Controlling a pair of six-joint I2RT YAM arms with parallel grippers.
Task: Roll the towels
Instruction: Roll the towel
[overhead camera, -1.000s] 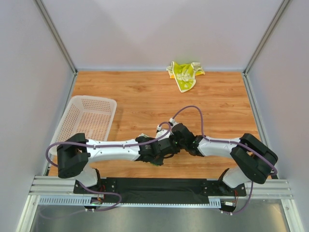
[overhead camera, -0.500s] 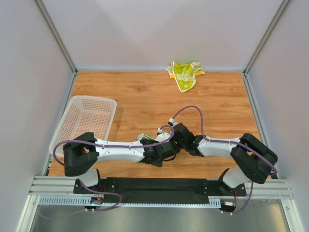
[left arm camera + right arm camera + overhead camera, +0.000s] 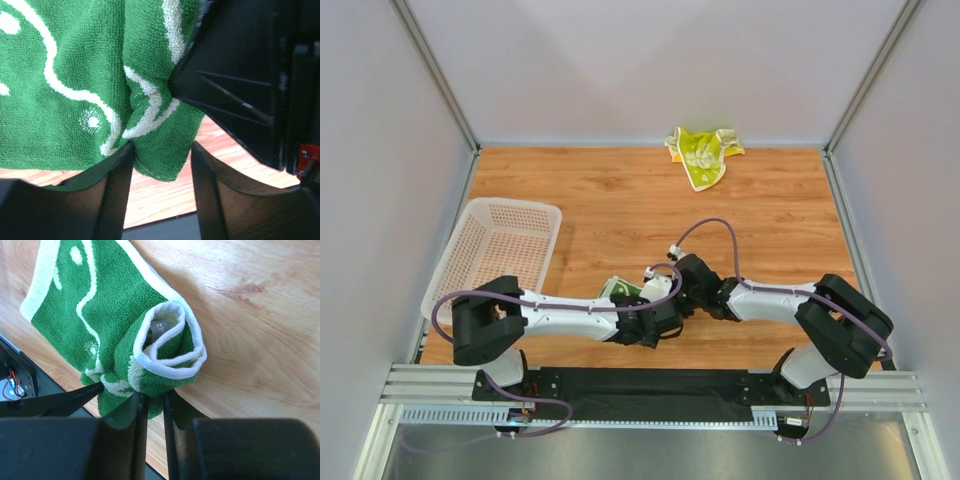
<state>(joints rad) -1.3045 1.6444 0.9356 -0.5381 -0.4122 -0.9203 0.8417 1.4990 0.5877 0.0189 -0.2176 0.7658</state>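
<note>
- Green towel [image 3: 100, 315] is partly rolled: 1 end is curled into a loose tube, and the rest lies flat toward 10 o'clock in the right wrist view.
- It is at 6 o'clock on the table [image 3: 770, 220], between the 2 arms, and rests on the wood.
- My right gripper [image 3: 154, 402] is pressed together and pinches the rolled end.
- My left gripper [image 3: 162, 165] is spread; a corner of the cloth lies between its fingers, not clamped.
- The yellow towel [image 3: 700, 157] lies crumpled at 12 o'clock, well apart, not rolled.
- The basket [image 3: 470, 225] stands at 9 o'clock.
- I judge less than half is done: this roll needs finishing, then 1 whole towel is left.
</note>
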